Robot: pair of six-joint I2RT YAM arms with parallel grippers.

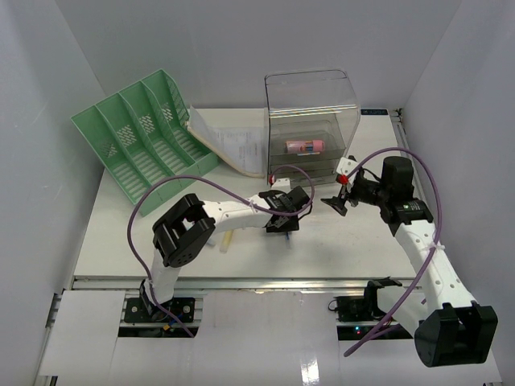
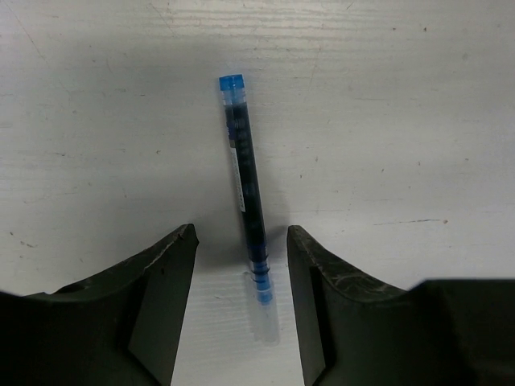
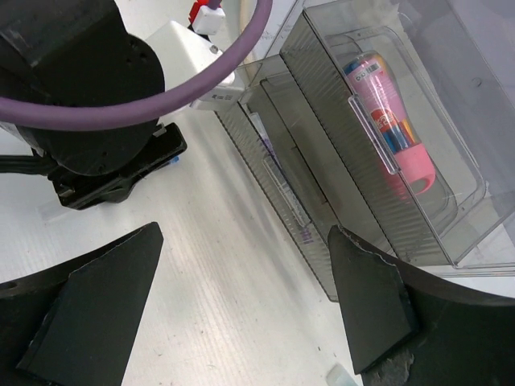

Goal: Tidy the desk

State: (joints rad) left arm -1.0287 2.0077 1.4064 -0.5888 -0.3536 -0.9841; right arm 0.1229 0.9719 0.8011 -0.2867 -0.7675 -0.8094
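The white desk [image 1: 354,241] holds a blue pen [image 2: 244,181] that lies flat. My left gripper [image 1: 283,215] is at the desk's middle. In the left wrist view it [image 2: 241,235] is open, low over the desk, with the pen's clear-capped end between its fingers [image 2: 165,273], not touching them. My right gripper [image 1: 336,203] is open and empty just in front of the clear drawer box [image 1: 312,129]. In the right wrist view it [image 3: 243,233] hovers over bare desk beside the box [image 3: 362,177]. A pink tube [image 3: 388,121] lies inside the box.
A green slotted file rack [image 1: 145,133] lies at the back left, with papers [image 1: 233,145] between it and the box. A pale yellowish stick [image 1: 228,240] lies by the left arm. Grey walls enclose the desk. The metal rail [image 1: 265,283] runs along the front.
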